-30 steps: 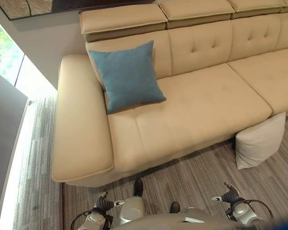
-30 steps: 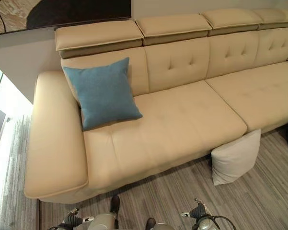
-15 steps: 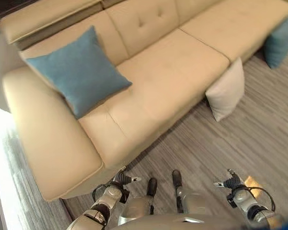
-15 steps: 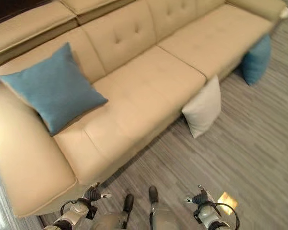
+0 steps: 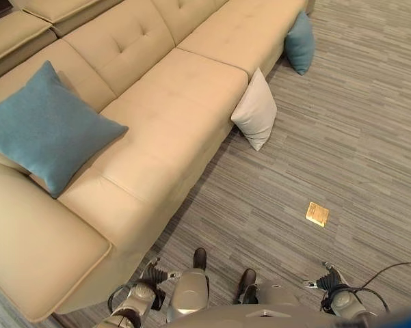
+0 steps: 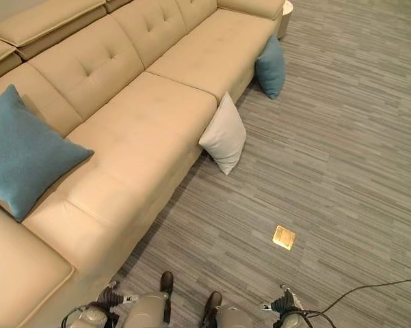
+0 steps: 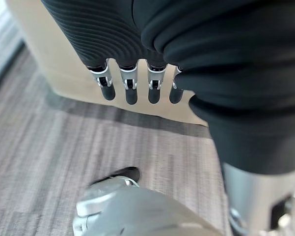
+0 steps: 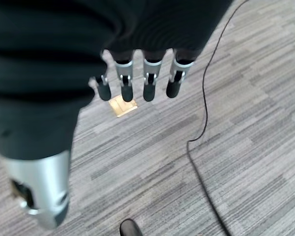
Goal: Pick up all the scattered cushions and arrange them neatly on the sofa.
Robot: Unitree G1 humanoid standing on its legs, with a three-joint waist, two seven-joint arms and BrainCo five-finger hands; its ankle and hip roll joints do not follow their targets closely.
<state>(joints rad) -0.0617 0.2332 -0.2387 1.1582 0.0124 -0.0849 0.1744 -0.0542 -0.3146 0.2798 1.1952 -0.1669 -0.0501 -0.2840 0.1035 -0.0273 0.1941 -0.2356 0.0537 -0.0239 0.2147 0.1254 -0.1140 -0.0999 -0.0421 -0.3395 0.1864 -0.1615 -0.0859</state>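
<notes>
- Two cushions are seen on the floor against the sofa (image 5: pixel 164 109) front: a pale grey cushion (image 5: pixel 255 115) leaned upright near the middle of the seat, and a teal floor cushion (image 5: pixel 300 42) leaned further along, by the far end.
- One blue cushion (image 5: pixel 44 127) is already set on the sofa seat, propped against the backrest near the armrest.
- Both floor cushions are judged soft, light and easily deformed; nothing fragile or slippery is suggested by the fabric covers.
- Hold is best taken, it is judged, at an upper corner or along the top edge, or by pressing both flat faces between the two hands, since a single pinch may let the filling sag.
- Left hand (image 7: pixel 137 83) is shown hanging low beside the sofa base, its fingers straight and side by side, nothing held.
- Right hand (image 8: pixel 137 81) is shown hanging over bare floor, fingers likewise straight and relaxed, empty.
- Both floor cushions are well apart from either hand; the pale grey one is the nearer.
- Small brass floor plate (image 5: pixel 317 214) is set into the striped carpet (image 5: pixel 342 137), between the right hand and the pale grey cushion.
</notes>
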